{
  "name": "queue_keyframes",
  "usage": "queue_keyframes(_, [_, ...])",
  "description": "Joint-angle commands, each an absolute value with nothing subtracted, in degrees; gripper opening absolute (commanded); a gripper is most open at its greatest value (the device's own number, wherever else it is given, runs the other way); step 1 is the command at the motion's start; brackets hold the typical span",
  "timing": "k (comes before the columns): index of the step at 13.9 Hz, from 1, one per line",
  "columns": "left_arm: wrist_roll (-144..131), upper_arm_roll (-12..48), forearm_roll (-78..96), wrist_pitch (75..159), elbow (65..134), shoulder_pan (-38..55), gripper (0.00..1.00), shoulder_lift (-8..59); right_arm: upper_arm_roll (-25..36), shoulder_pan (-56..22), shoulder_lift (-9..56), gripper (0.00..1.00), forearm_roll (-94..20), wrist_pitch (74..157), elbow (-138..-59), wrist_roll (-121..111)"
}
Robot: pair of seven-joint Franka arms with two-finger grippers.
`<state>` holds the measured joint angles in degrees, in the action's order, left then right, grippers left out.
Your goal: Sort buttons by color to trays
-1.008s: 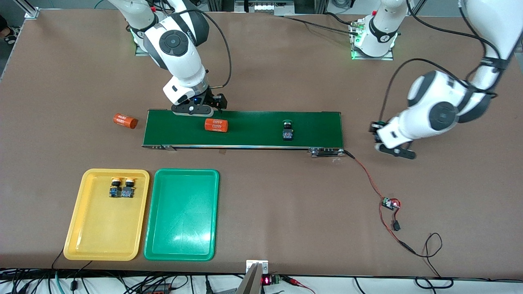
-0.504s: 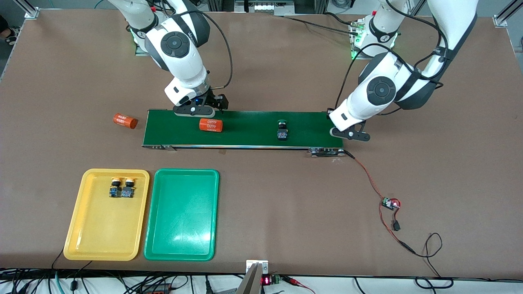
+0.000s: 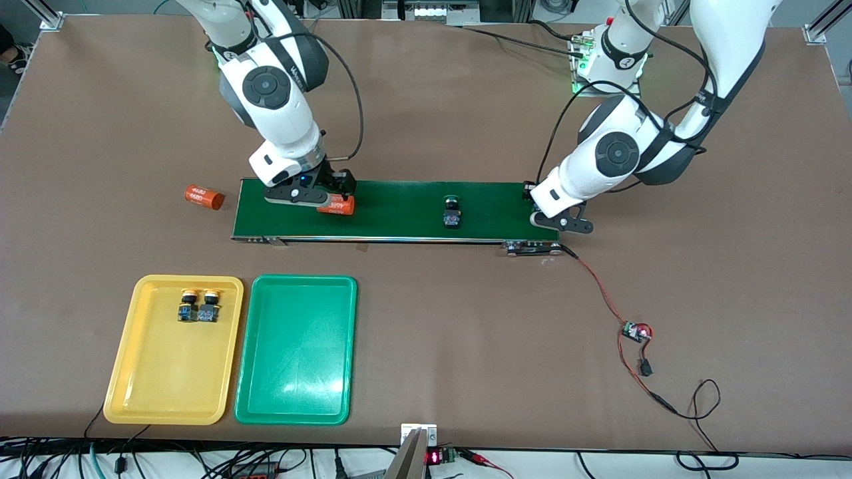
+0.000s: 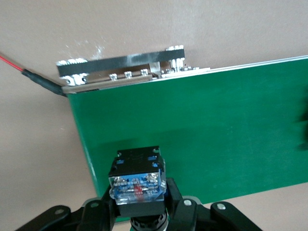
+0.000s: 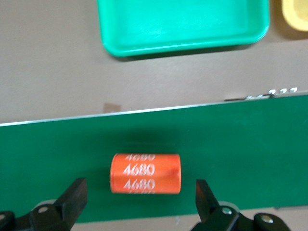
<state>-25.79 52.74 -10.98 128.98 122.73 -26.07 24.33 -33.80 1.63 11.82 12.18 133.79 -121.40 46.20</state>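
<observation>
My left gripper (image 3: 558, 216) is shut on a dark blue-black button (image 4: 137, 180) and holds it over the end of the green conveyor belt (image 3: 399, 209) toward the left arm's end; its cap is hidden. A second button (image 3: 452, 214) with a greenish cap rides on the belt. Two yellow-capped buttons (image 3: 188, 306) (image 3: 210, 306) lie in the yellow tray (image 3: 166, 392). The green tray (image 3: 296, 349) beside it holds nothing. My right gripper (image 3: 306, 194) is open, well above the belt, its fingers over an orange cylinder (image 5: 147, 173) without touching it.
Another orange cylinder (image 3: 203, 197) lies on the table off the belt's end toward the right arm. A red wire runs from the belt's motor end (image 3: 532, 248) to a small circuit board (image 3: 636, 330).
My left arm swung in from the table to the belt's end with the button. The belt carried the cylinder and loose button toward the right arm's end. My right gripper followed the cylinder.
</observation>
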Motion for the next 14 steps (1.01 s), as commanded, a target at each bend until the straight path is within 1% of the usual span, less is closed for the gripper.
queue_keyframes(1, [-26.89,47.04,-10.02,131.56,121.90,-19.44,0.00,24.70,-32.96,2.55,14.15,1.00,14.15,133.42,-116.39,45.18])
queue_keyframes(3, [-26.90,46.67,-10.02,132.36,121.90,-18.81,0.00,25.22,-32.87,2.29,16.86,1.00,14.15,133.33,-113.56,45.26])
queue_keyframes(5, [-26.89,46.23,-10.19,132.36,121.90,-18.81,0.00,25.31,-32.78,2.29,18.54,1.00,15.28,133.68,-113.29,45.61])
queue_keyframes(10, [-26.28,44.39,-10.72,132.63,120.50,-18.63,0.00,25.93,-32.87,1.93,19.16,1.00,16.52,133.33,-113.38,45.79])
queue_keyframes(11, [-26.19,44.21,-11.42,132.63,120.06,-18.55,0.03,26.28,-32.87,1.93,19.33,1.00,16.52,133.42,-113.29,45.79])
queue_keyframes(12, [-26.10,44.21,-12.38,132.54,119.45,-18.54,0.40,26.71,-32.87,1.93,19.42,1.00,16.52,133.42,-113.29,45.88])
queue_keyframes(13, [-25.84,44.21,-13.18,132.54,118.75,-18.54,0.99,27.15,-32.87,1.93,19.42,1.00,16.52,133.33,-113.29,45.88])
queue_keyframes(14, [-25.93,44.12,-13.27,132.45,117.61,-18.28,1.00,27.16,-32.87,1.59,19.42,1.00,16.52,133.24,-113.38,45.79])
